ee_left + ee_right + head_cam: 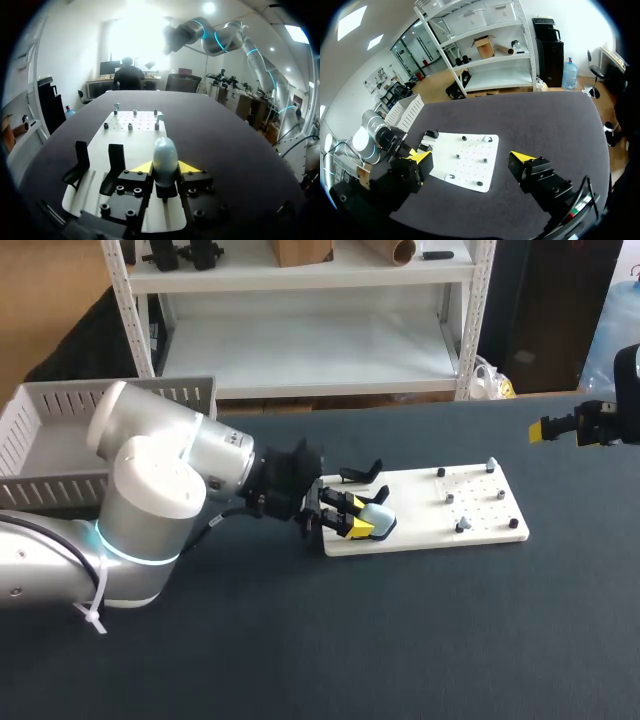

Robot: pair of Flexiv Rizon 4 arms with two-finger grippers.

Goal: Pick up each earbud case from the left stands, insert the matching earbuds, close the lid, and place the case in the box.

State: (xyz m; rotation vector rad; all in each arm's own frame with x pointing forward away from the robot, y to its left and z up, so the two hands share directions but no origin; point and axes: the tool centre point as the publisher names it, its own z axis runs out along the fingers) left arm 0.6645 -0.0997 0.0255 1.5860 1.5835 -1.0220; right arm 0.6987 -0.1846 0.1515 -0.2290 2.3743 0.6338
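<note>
One case [164, 155], pale blue-grey and rounded, sits at the left end of the board [480, 502], which lies approx mid-table, a bit twd the right edge. Can't tell if the lid's open. Left end effector [356, 518] is narrow on it, w/ yellow tips pressing both sides, so it's holding the case.

Step in hand, I'd judge, is getting the case off its spot. To do it well, go straight up and clear the board before any swing. Keep the grip centred, since the shell looks smooth and could squirt out if pinched off-axis.

Two black stands [114, 167], both empty, are just beside the fingers on the side twd the table's far edge. They're the nearest snag, so no sideways sweep at low height.

Pegs [450, 497] dot the board's right end. A few carry pale bits, maybe earbuds, but they're too small to tell.

Right end effector [471, 157] is wide and empty, above the table's right edge, well apart.

Box [60, 435] is at the far-left corner, and the left arm's own bulk is btwn it and the case.
</note>
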